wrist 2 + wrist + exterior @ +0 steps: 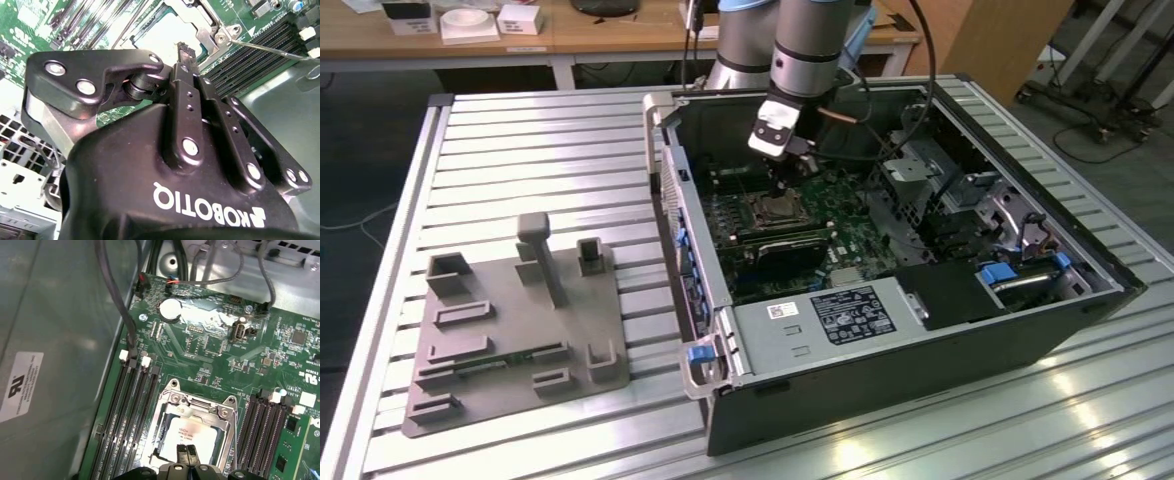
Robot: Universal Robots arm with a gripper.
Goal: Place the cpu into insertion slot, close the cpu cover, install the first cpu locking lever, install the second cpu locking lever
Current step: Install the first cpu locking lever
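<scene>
Where the slatted table (520, 130) bears the case (921, 355), the gripper (187, 453) hovers closed over the cpu (194, 432).

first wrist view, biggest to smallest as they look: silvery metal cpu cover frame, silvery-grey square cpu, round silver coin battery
1. silvery metal cpu cover frame
2. silvery-grey square cpu, inside that frame
3. round silver coin battery, smallest, though farther from the camera

my exterior view looks down from far on the computer case (881, 395); both wrist views show its green board (210, 355) (20, 25) close.
</scene>
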